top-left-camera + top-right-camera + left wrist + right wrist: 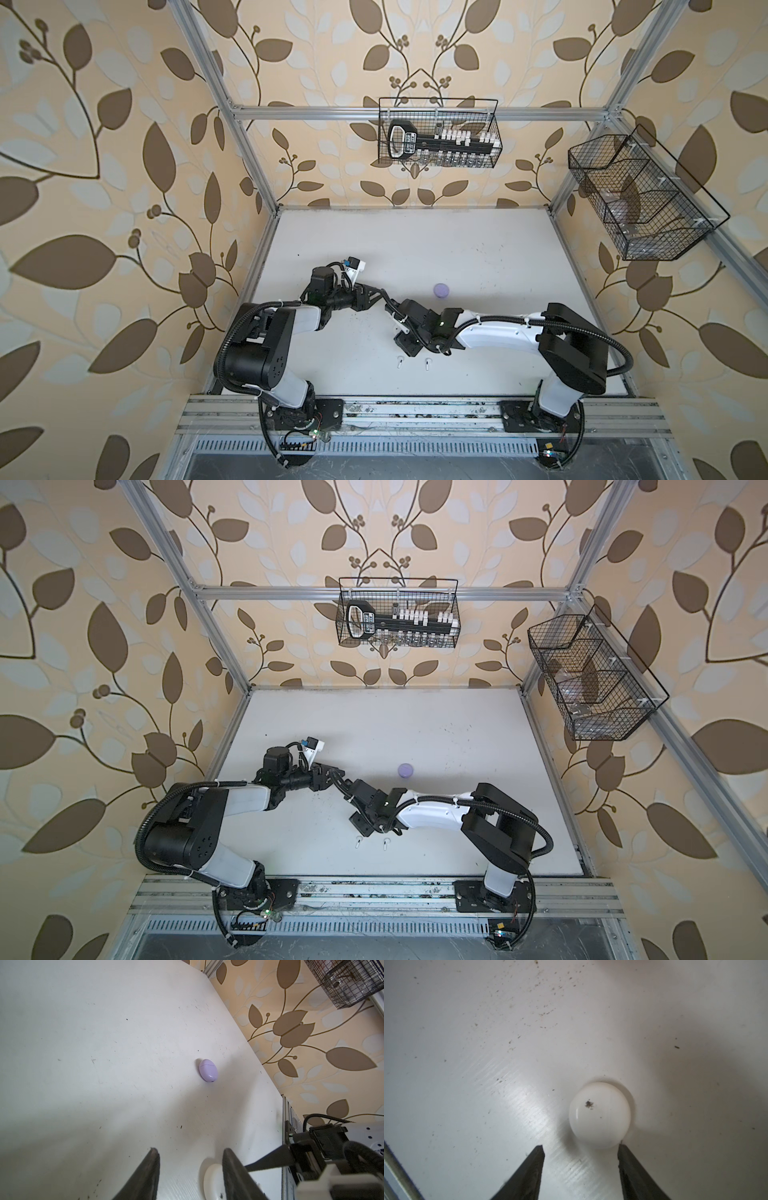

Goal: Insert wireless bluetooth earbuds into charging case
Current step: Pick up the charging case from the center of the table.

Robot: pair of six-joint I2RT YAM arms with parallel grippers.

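Case (600, 1114), white, lies just beyond right end effector (580, 1146), jaws apart, empty.

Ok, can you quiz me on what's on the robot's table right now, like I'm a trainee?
1. True or false: the lavender case is shut.
2. How many white earbuds lie loose on the table in both top views? A one, B two, C five.
3. Fill in: in the right wrist view, the right gripper stands open, with the ____ case just ahead of its fingertips.
Key: 1 true, its lid seam is closed. 2 B, two. 3 white, meaning the white case.
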